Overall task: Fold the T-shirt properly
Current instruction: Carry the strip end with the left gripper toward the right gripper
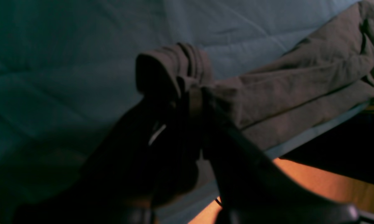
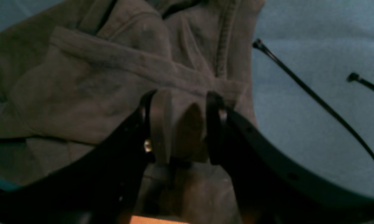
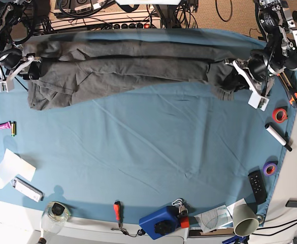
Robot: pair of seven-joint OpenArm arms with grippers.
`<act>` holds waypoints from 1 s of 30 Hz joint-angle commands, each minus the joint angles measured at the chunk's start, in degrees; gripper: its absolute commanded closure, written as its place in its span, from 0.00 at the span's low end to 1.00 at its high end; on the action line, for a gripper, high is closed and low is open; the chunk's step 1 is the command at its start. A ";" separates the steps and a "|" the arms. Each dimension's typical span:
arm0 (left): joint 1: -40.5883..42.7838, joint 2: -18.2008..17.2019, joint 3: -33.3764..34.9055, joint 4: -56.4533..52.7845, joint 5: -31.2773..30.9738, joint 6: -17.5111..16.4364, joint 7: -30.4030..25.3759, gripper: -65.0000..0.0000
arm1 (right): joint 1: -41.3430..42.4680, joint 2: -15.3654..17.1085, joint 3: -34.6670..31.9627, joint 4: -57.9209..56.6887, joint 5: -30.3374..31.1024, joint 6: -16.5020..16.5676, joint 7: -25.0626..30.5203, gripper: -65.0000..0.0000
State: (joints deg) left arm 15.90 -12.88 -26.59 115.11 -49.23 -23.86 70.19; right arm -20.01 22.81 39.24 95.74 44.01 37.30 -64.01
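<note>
Left wrist view: the left pincer [image 1: 194, 93] is clenched on a bunched edge of the large dark charcoal-grey short-sleeved cotton T-shirt [image 1: 302, 90], a fold of cloth standing up between the dark jaws, above the blue-teal tablecloth [image 1: 81, 62] near the desk edge. Right wrist view: the right pincer [image 2: 187, 124] stands with jaws parted around a ridge of the T-shirt [image 2: 90, 84]; whether they truly pinch it cannot be told, though cloth lies between them. Two black cable ties [image 2: 314, 96] rest on the cloth beside it. Base view: the T-shirt [image 3: 133, 68] lies stretched along the far edge of the desk [image 3: 153, 168], its long axis running side to side, one end at each pincer [image 3: 239, 76] [image 3: 29, 68]; which end carries the collar is unclear. The step in hand appears to be gripping both ends; the next move likely calls for the left pincer to let go and take a new grip.
</note>
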 commanded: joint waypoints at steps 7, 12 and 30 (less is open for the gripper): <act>-0.76 1.46 2.14 1.90 -5.49 -0.26 -1.20 1.00 | 0.35 1.16 0.39 0.90 -4.11 -2.91 3.74 0.71; -0.90 4.68 13.94 3.17 -3.87 -1.90 -2.23 1.00 | 0.35 1.16 0.39 0.90 -5.07 -3.28 4.68 0.71; -6.99 18.47 47.82 2.73 29.88 9.53 -13.86 1.00 | 0.35 1.14 0.39 0.90 -5.09 -3.28 5.55 0.71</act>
State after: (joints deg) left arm 9.61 4.78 21.12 117.10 -18.28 -14.11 57.84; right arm -19.97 22.81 39.24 95.74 38.54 34.09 -59.88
